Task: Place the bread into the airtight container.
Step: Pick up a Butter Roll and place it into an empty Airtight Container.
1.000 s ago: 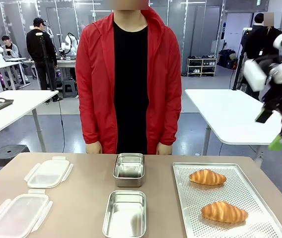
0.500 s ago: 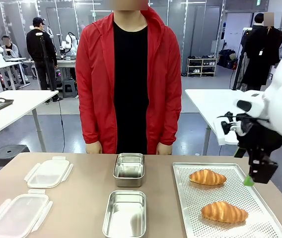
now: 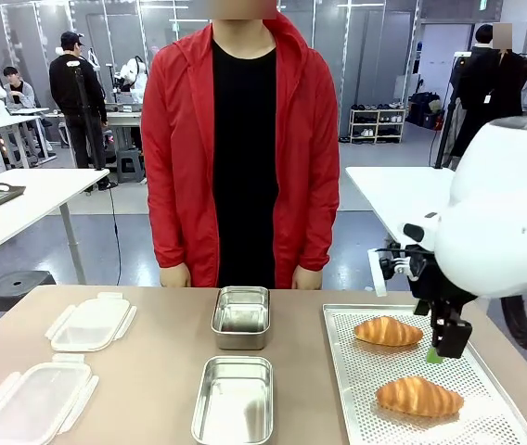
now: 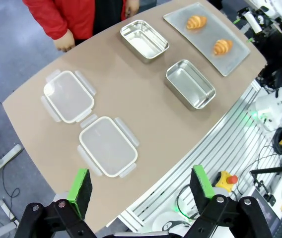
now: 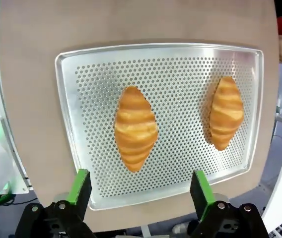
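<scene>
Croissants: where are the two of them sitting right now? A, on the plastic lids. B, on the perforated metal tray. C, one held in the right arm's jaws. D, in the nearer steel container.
B: the far croissant and the near croissant both lie on the perforated tray, while the near steel container is empty.

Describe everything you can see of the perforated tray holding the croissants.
The tray is a silvery rectangular metal sheet with a low rim, rounded corners and a floor full of round holes. It lies flat on the brown table, on the robot's right. The far croissant and the near croissant rest on it, apart. The open right end effector hovers above, not touching.
</scene>
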`<state>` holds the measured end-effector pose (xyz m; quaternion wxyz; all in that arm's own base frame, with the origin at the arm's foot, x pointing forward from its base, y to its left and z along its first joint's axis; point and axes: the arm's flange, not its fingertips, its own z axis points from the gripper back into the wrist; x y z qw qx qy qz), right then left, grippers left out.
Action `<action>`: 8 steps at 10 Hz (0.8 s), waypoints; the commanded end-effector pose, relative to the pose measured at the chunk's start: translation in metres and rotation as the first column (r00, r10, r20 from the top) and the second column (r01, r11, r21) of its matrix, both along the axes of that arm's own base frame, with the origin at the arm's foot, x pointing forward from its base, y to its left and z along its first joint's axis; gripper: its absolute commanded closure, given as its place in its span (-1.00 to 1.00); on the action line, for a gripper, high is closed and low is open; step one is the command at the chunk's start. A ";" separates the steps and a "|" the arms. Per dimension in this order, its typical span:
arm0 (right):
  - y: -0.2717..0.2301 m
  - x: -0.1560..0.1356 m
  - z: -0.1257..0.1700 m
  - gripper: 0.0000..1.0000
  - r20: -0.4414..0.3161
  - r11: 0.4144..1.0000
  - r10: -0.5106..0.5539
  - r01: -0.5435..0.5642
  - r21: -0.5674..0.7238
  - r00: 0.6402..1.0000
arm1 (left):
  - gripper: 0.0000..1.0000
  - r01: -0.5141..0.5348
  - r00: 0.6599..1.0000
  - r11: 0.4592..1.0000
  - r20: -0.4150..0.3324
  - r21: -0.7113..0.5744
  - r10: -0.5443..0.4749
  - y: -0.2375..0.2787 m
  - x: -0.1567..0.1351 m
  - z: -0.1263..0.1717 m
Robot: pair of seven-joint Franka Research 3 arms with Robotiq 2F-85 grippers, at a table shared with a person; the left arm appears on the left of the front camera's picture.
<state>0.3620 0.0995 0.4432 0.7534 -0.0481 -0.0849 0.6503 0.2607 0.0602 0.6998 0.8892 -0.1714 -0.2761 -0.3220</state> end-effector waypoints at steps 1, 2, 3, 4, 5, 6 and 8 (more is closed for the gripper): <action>-0.007 -0.023 -0.053 -1.00 -0.001 0.998 -0.050 0.050 -0.023 0.999 | -1.00 0.013 1.000 1.000 0.005 -0.002 -0.013 -0.001 0.001 0.002; -0.008 -0.025 -0.068 -1.00 -0.008 0.998 -0.055 0.054 -0.030 0.998 | -1.00 0.013 1.000 1.000 0.005 -0.002 -0.013 -0.001 0.001 0.002; -0.009 -0.026 -0.081 -1.00 -0.014 0.998 -0.053 0.053 -0.016 0.998 | -1.00 0.013 1.000 1.000 0.005 -0.002 -0.013 -0.001 0.001 0.002; -0.012 -0.026 -0.093 -1.00 -0.020 0.998 -0.058 0.057 -0.016 0.998 | -1.00 0.013 1.000 1.000 0.005 -0.002 -0.013 -0.001 0.001 0.002; -0.016 -0.027 -0.101 -1.00 -0.017 0.998 -0.055 0.055 -0.017 0.998 | -1.00 0.013 1.000 1.000 0.005 -0.002 -0.013 -0.001 0.001 0.002; -0.019 -0.026 -0.109 -1.00 -0.025 0.998 -0.059 0.059 -0.008 0.998 | -1.00 0.013 1.000 1.000 0.005 -0.002 -0.013 -0.001 0.001 0.002; -0.028 -0.021 -0.127 -1.00 -0.060 0.998 -0.038 0.042 0.052 0.997 | -1.00 0.013 1.000 1.000 0.005 -0.002 -0.013 -0.001 0.001 0.002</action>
